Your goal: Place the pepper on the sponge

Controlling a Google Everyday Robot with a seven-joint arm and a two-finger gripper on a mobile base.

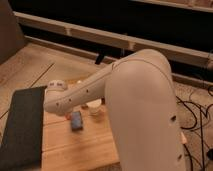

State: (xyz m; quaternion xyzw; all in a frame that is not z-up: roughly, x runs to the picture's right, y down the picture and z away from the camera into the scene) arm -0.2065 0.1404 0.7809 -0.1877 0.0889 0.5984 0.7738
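End effector [65, 110], seemingly beside sponge [76, 120], hemmed between mat [22, 125] and cup [95, 108]

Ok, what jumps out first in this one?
The big white arm fills the middle and right, reaching left across the wooden table. Its gripper hangs at the far left end, just beside the grey-blue sponge; a dark mat lies along the table's left edge.

Smooth plastic end effector [63, 108] (matt) above bare wooden table [90, 146].
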